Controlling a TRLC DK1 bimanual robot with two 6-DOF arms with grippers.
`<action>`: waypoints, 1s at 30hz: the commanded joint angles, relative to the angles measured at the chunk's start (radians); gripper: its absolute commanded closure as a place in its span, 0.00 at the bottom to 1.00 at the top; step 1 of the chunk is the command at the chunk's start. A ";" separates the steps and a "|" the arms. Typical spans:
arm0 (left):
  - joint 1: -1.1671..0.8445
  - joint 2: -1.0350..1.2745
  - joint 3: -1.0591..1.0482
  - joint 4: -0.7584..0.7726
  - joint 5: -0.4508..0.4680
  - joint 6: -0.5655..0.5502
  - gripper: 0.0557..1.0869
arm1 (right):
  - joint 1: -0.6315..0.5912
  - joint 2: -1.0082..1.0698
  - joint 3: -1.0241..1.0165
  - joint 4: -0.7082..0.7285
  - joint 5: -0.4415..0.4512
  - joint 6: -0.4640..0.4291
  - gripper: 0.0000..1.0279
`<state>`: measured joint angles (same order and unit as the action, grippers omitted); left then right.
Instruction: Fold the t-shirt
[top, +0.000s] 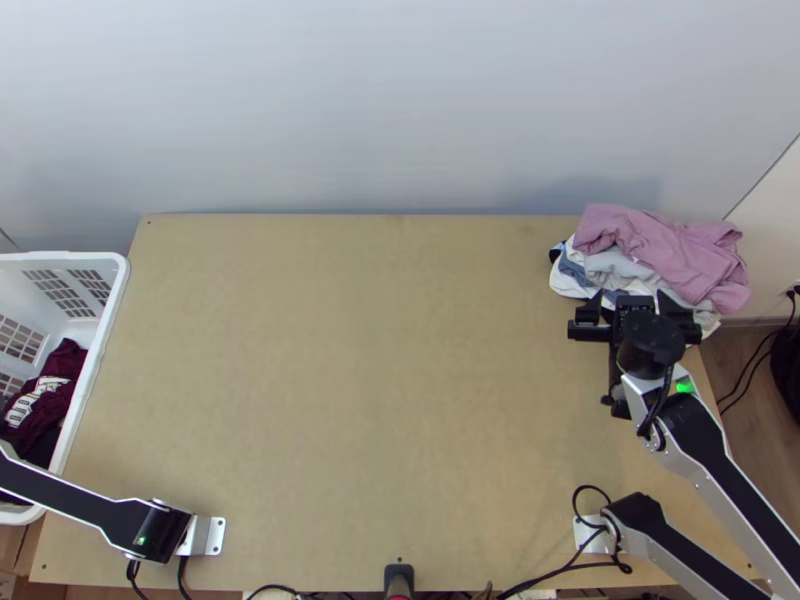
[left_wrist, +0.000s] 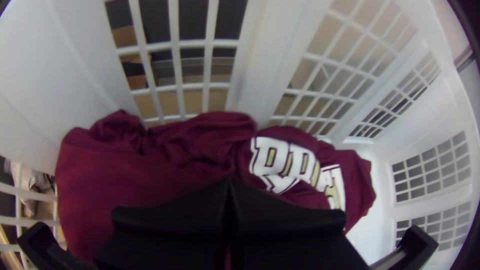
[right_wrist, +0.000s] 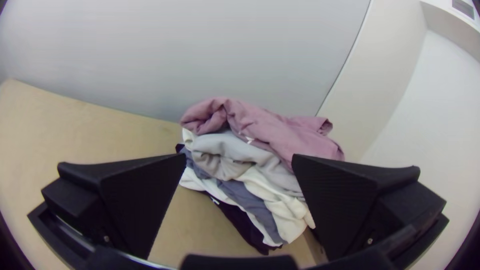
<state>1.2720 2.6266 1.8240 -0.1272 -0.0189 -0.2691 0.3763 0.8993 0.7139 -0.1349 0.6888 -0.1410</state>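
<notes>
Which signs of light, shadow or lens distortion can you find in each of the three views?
Top view: a soft shadow on the pale wall beside the clothes pile. Left wrist view: the left gripper looks nearly black, the basket's rim bows. Right wrist view: dark lower corners, and the table's far edge looks bent.

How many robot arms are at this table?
2. The left arm leans over the white basket, its closed gripper above dark red cloth. The right arm stands opposite, its open gripper near the heap of clothes.
</notes>
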 joint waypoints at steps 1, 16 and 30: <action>0.003 -0.180 -0.011 -0.109 0.129 0.007 0.96 | 0.001 0.006 0.009 0.115 0.002 -0.068 0.04; -0.054 -0.886 -0.124 -0.358 0.396 0.034 0.96 | -0.004 -0.008 -0.004 0.228 0.025 -0.236 0.04; -0.609 -1.673 -0.436 -0.529 0.474 0.107 0.97 | -0.037 -0.155 -0.077 0.350 0.026 -0.255 0.04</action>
<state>0.9649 1.2942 1.5364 -0.5827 0.4419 -0.1825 0.3508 0.8078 0.6651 0.1802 0.7151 -0.3836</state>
